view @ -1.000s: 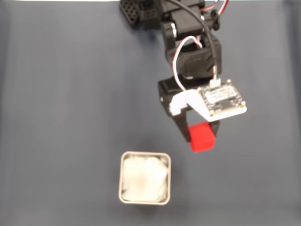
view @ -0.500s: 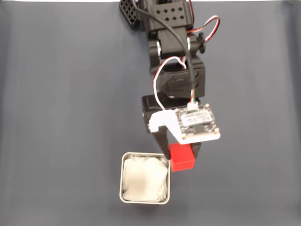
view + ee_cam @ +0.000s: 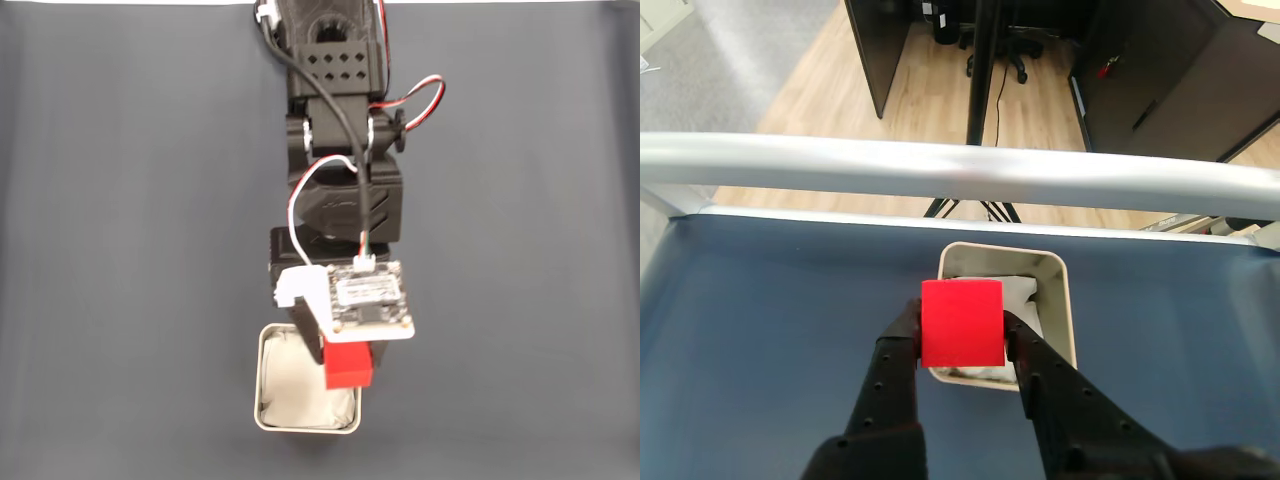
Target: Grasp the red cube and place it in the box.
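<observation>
Over the box (image 3: pixel 272 392) hangs the gripper (image 3: pixel 345 360), its two black fingers (image 3: pixel 892 375) closed on the left and right faces of the cube (image 3: pixel 350 365), which is held clear of the surface. From the fixed view, the arm (image 3: pixel 335 130) reaches from the top edge down the middle of the dark blue table (image 3: pixel 120 250), its links nearly in a straight line, with a small camera board (image 3: pixel 368 300) on a white bracket covering the wrist. A black cable and red-white wires loop along the upper links. Print on the board is too small to read.

From the wrist view, the cube (image 3: pixel 961 322) sits in front of the box (image 3: pixel 1055 290), covering its near left part; white lining shows to the right. Beyond the table's far edge runs a silvery rail (image 3: pixel 960 172), with wooden floor and dark furniture behind.
</observation>
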`<action>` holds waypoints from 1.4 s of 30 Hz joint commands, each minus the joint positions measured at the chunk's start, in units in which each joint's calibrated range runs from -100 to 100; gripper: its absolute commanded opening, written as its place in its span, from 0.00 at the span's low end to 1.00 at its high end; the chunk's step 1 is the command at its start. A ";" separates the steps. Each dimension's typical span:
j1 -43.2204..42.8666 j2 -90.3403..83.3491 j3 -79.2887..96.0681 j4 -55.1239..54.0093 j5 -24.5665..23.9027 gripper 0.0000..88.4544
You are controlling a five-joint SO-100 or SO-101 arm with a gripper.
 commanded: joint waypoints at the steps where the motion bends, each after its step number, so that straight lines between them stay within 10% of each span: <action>1: 1.38 -0.04 -3.68 -1.53 -0.20 0.11; 42: 4.44 4.47 -5.05 -2.68 0.59 0.11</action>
